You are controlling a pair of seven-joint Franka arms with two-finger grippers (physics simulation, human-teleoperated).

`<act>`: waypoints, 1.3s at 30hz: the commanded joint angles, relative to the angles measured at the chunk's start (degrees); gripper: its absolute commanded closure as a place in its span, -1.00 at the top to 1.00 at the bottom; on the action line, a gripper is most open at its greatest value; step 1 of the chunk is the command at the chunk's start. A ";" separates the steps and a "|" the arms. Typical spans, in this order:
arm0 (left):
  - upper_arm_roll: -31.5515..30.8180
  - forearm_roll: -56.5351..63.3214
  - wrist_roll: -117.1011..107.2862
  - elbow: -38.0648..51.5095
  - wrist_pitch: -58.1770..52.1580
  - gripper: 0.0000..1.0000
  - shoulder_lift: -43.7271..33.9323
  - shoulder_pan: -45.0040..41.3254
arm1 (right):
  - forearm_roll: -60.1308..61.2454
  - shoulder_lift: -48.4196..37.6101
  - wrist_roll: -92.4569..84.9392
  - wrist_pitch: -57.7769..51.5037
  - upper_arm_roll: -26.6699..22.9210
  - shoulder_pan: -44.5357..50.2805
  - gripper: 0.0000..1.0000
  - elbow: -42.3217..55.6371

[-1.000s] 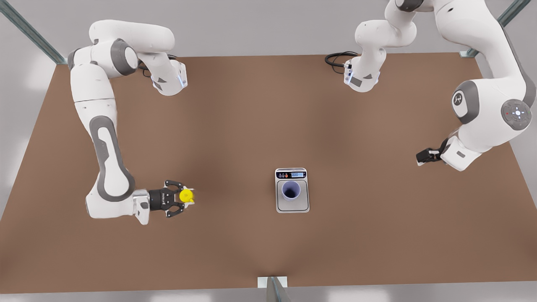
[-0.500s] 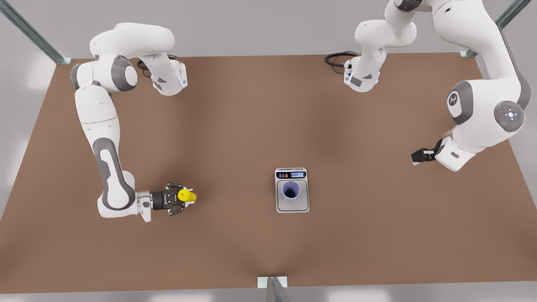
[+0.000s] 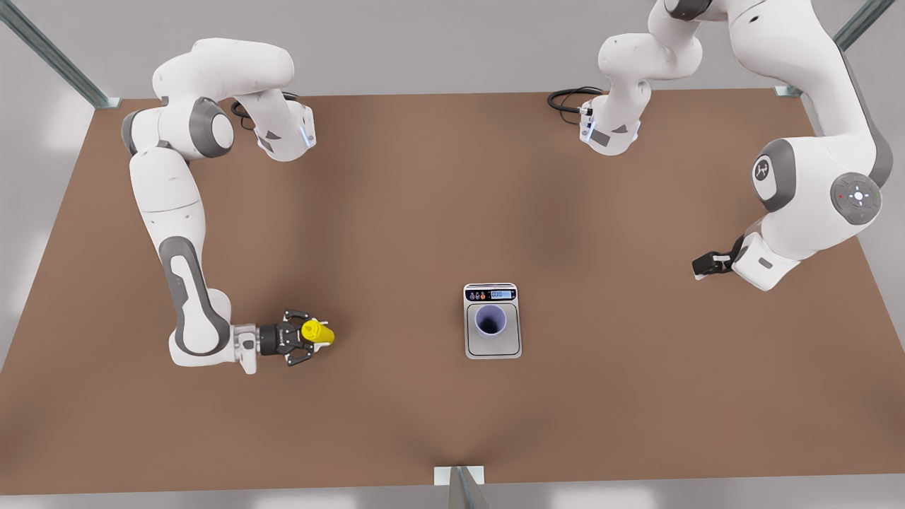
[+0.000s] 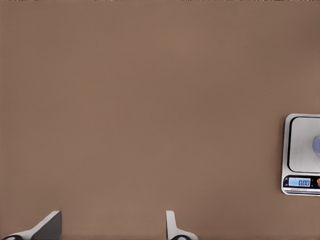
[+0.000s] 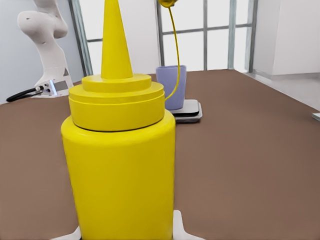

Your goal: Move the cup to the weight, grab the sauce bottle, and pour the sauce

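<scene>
- The cup [image 3: 491, 320] stands upright on the weight [image 3: 493, 346], on the half of the plate nearer the black display strip, with bare silver plate showing all around its base.
- The weight lies flat on the brown tabletop [image 3: 424, 212], a little toward the front view's right of the middle; in the left wrist view its display reads 0.00.
- The sauce bottle [image 3: 316, 332] stands upright on the tabletop at the front view's left, well apart from the weight, with its nozzle pointing up.
- The right end effector [image 3: 309, 334] is at the sauce bottle, its black fingers spread to either side of the yellow body; I cannot tell whether they press on the bottle or are just short of it.
- In the right wrist view the sauce bottle [image 5: 120, 150] stands close up between two pale fingertips [image 5: 180, 227], and the cup [image 5: 171, 87] sits on the weight [image 5: 187, 111] farther off.
- The left end effector [image 3: 709, 264] hangs above the tabletop at the front view's right, well apart from the weight, and this arm waits.
- In the left wrist view its two fingertips [image 4: 47, 226] stand wide apart with nothing between them, above bare tabletop, with the weight [image 4: 302, 152] off to one side.
</scene>
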 commanded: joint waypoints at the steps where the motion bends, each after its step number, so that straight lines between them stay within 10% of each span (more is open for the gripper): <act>1: 0.00 0.01 0.00 0.01 0.07 1.00 0.00 0.00 | 0.03 0.00 0.01 0.01 0.00 0.00 0.22 0.00; 16: 0.00 0.01 -0.09 0.01 0.25 1.00 0.17 -0.18 | 0.03 0.00 0.27 -0.17 0.00 -0.35 0.67 0.00; 18: 0.00 0.01 -0.09 0.01 0.25 1.00 0.17 -0.18 | 0.03 0.00 0.45 -0.17 0.00 -0.35 1.00 0.00; 30: 0.00 0.01 -0.09 0.10 0.34 1.00 0.26 -0.35 | -16.67 -4.31 1.33 -3.95 -0.69 -11.25 1.00 0.87; 36: 0.00 0.01 -0.09 0.01 0.69 1.00 0.26 -0.44 | -44.79 -12.04 62.92 -4.12 -3.25 -5.89 1.00 20.12; 39: 0.00 0.01 -0.09 0.10 0.60 1.00 0.26 -0.62 | -49.46 -22.40 92.62 -3.33 -13.26 5.53 1.00 15.65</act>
